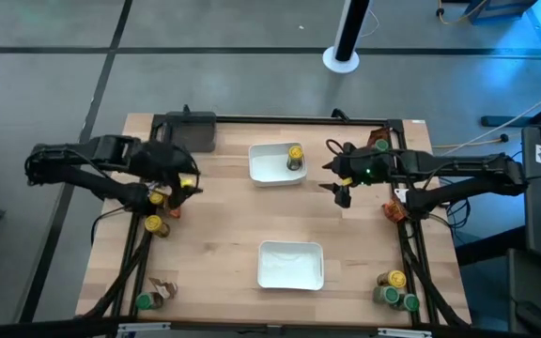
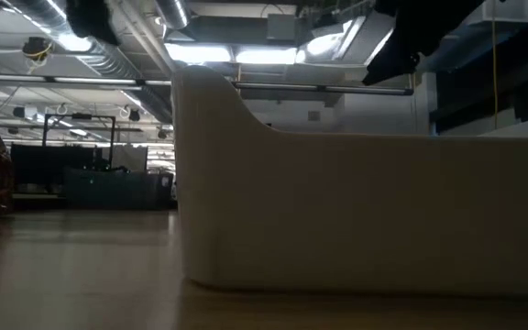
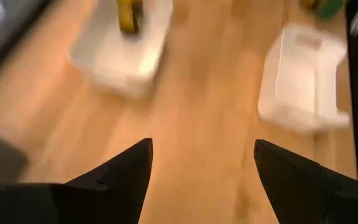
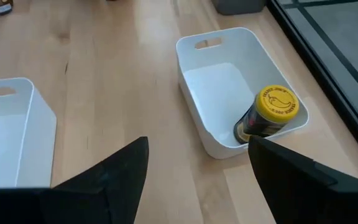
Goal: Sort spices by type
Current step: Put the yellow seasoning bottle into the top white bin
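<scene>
Both grippers stand with their fingers apart and nothing between them. The left gripper (image 3: 204,168) hangs over the left part of the wooden table (image 1: 224,225), above bare wood, its two dark fingers (image 3: 120,171) spread wide; in the high view it sits just beside a yellow-lidded jar (image 1: 155,199) at the left edge. The right gripper (image 4: 197,162) is over the right part of the table, just right of the far white tray (image 4: 225,87), its fingers also well apart and touching nothing. In that far tray lies one yellow-lidded jar (image 4: 271,112), tilted against the tray's right wall. The near white tray (image 1: 290,265) lies toward the near edge at the middle of the table, with nothing visible inside it. Another yellow-lidded jar (image 1: 153,225) stands near the left edge, a little nearer than the one beside the left gripper. At the near left corner there is a green-lidded jar (image 1: 144,302) with a brown packet (image 1: 165,289) just beside it. At the near right corner a cluster of jars (image 1: 395,291) stands together, one yellow-lidded and others green-lidded. A brown-orange packet (image 1: 394,210) lies at the right edge beside the right arm, and another packet (image 1: 376,134) lies near the far right corner. A dark bin (image 1: 188,130) sits at the far left corner. In the low view the near tray's wall fills most of the sight and hides the table behind it.
</scene>
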